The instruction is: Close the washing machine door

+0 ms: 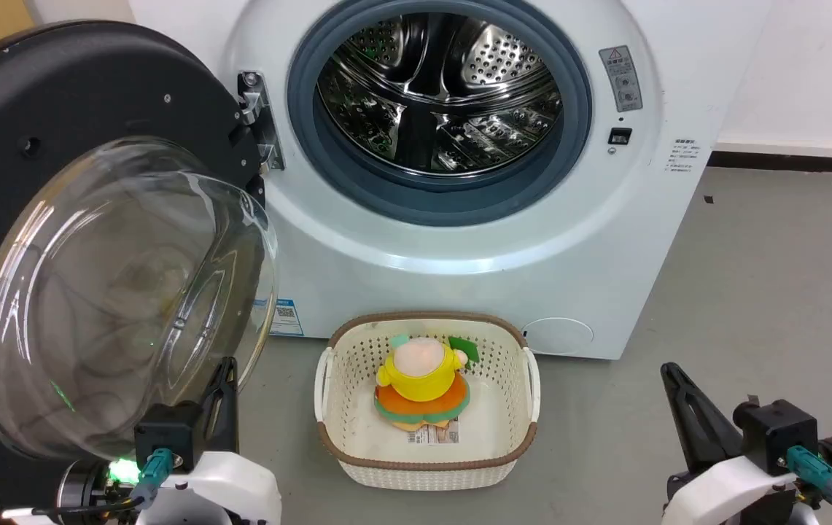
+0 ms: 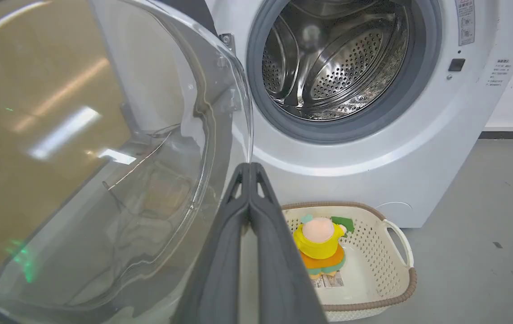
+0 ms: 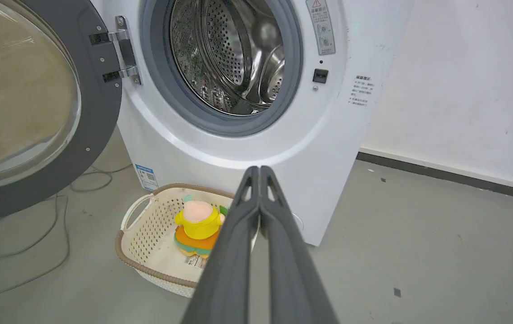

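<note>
The washing machine door (image 1: 95, 80) stands wide open on the left, a black disc hinged at its right edge, its glass bowl (image 2: 103, 157) bulging toward me. The white washing machine (image 1: 459, 248) shows its grey gasket and steel drum (image 1: 437, 87). My left gripper (image 1: 226, 368) is shut and empty, its tips (image 2: 249, 167) close beside the bowl's lower right rim; whether they touch it I cannot tell. My right gripper (image 1: 672, 370) is shut and empty at the lower right, well away from the door (image 3: 99, 112) and pointing at the machine's front (image 3: 238, 153).
A cream perforated basket (image 1: 510, 394) holding a yellow and orange plush toy (image 1: 423, 386) sits on the grey floor right before the machine. Dark cables (image 3: 36, 252) lie on the floor under the door. A white wall (image 3: 454, 90) stands to the machine's right.
</note>
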### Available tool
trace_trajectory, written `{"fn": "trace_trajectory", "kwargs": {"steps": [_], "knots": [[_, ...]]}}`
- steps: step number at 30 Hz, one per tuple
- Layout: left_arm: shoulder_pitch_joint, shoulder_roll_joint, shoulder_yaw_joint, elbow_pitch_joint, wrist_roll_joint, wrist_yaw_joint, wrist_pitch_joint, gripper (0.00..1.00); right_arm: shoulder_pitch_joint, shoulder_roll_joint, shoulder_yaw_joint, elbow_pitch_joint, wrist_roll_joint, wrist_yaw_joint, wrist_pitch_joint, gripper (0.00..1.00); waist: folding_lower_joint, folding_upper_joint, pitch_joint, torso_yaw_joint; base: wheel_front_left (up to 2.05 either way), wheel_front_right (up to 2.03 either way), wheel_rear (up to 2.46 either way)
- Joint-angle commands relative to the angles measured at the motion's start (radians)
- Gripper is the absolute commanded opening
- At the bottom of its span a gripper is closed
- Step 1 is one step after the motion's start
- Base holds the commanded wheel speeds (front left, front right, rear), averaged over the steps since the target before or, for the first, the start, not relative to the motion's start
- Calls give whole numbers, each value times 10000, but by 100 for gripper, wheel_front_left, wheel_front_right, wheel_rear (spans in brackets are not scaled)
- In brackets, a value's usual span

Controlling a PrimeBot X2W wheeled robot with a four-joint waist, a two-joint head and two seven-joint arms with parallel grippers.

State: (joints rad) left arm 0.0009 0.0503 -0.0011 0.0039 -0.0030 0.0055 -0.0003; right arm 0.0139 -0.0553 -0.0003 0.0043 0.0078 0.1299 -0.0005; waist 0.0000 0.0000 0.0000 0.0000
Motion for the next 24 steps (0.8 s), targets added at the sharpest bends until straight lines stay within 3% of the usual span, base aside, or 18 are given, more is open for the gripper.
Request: {"fn": "trace_trajectory", "kwargs": {"steps": [1,10,11,24], "knots": [[-9,-1,11,-39,30,-55,3,0,-139,51,3,-43,-78,8,5,0,0,0,0,0,0,0,0],[-9,-1,11,-39,30,-55,3,0,-139,51,3,-43,-78,8,5,0,0,0,0,0,0,0,0],[0,-2,2,0,0,0,0,100,0,0,2,0,0,0,0,100,0,0,0,0,0,0,0],[38,3,-99,45,10,72,-191,100,15,2,34,107,156,1,-190,100,0,0,2,37,0,0,0]]}}
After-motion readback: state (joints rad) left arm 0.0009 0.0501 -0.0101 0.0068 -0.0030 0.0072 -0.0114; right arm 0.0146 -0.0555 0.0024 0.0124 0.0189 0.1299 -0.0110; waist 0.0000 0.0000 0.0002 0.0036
